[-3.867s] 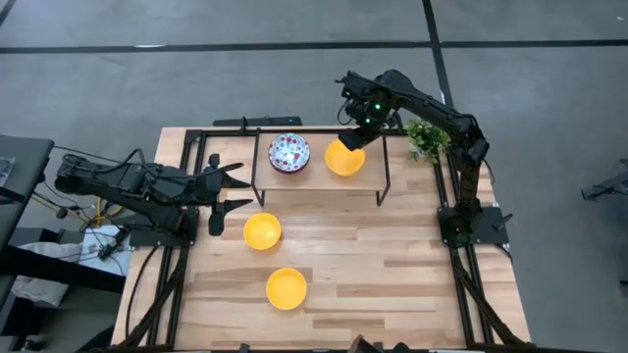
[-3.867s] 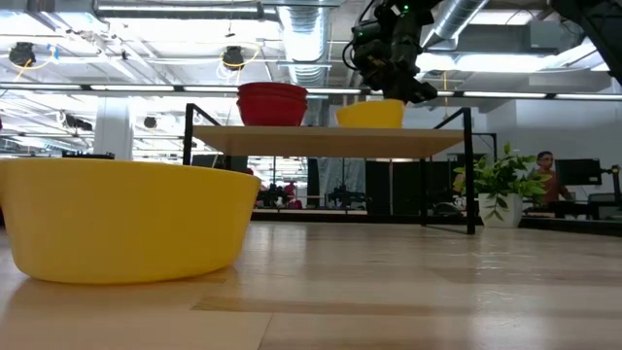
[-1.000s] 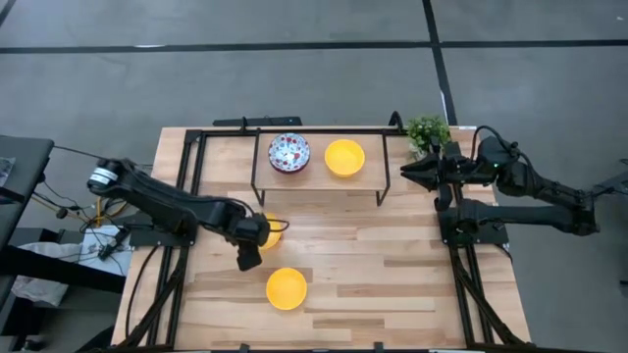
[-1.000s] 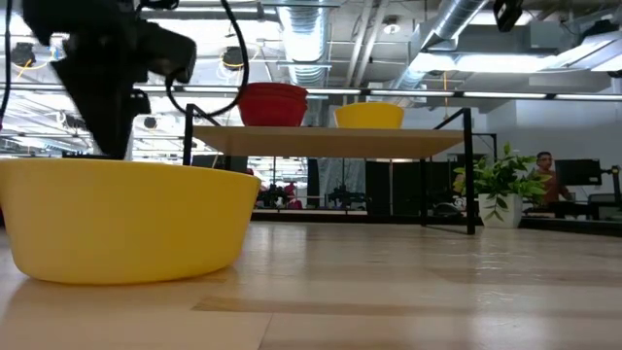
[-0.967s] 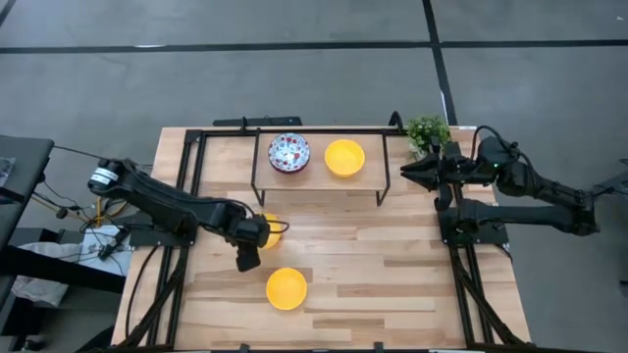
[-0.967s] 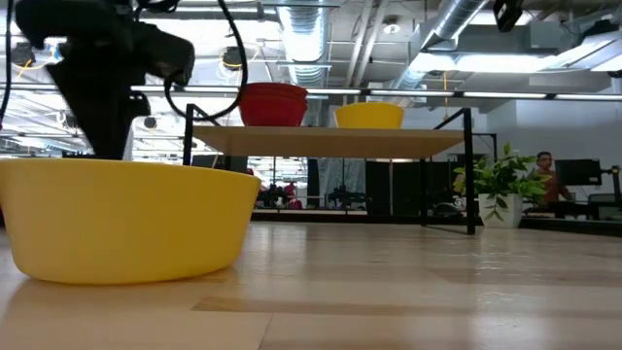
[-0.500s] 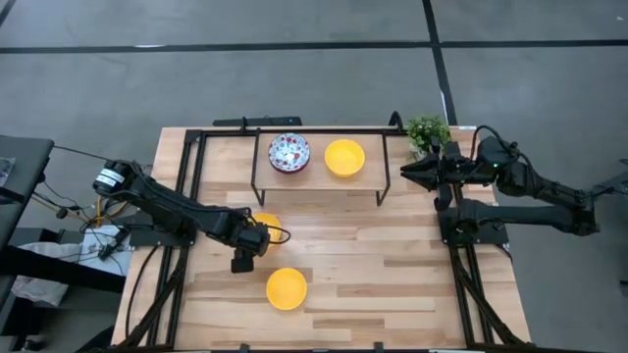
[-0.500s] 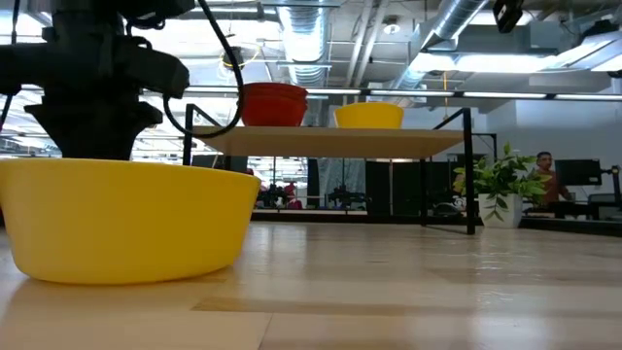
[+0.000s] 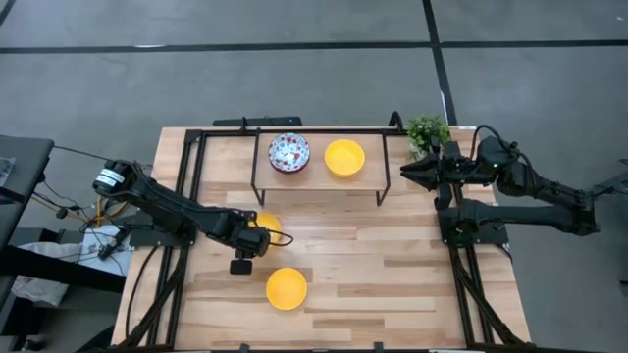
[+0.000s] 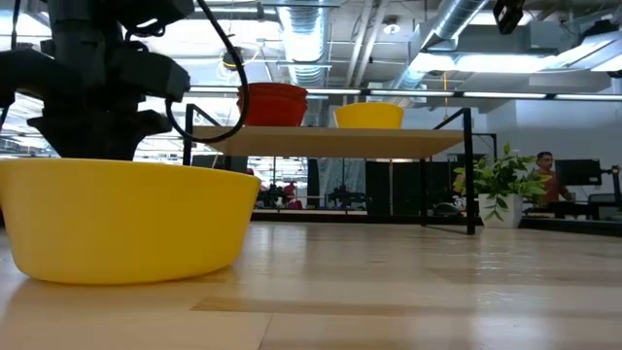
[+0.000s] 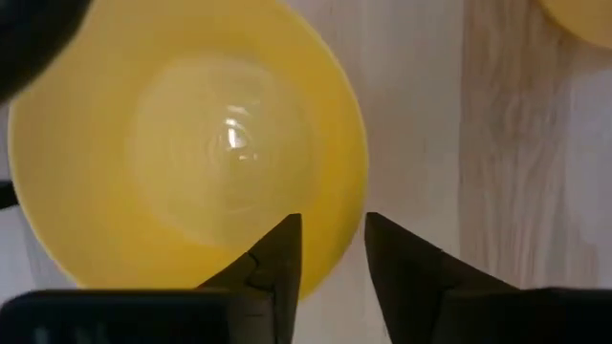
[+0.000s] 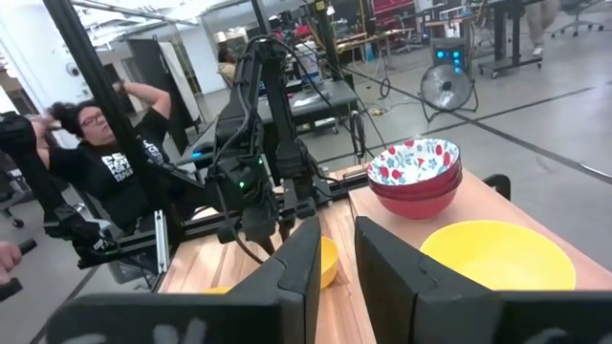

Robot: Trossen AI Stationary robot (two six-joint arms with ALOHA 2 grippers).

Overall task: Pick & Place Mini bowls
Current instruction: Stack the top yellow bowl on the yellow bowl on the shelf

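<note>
The nearest yellow bowl (image 9: 286,288) is seen lying free on the surface (image 9: 392,275). Behind it, a second yellow bowl (image 11: 182,143) is straddled at its rim by the left claw (image 11: 330,250), fingers a little apart, not clamped. Glossy and stiff, it is judged slippery; the thin rim is best pinched. Farther off, a floral bowl stack (image 9: 288,152) and a third yellow bowl (image 9: 344,157) are on the shelf (image 9: 373,181). The right claw (image 9: 407,173) is parked narrow and empty.

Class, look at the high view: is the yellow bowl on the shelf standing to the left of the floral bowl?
No, the yellow bowl stands to the right of the floral bowl on the shelf.

Three yellow bowls (image 9: 344,157); stacked floral bowls (image 9: 288,152); one plant (image 9: 426,131)
</note>
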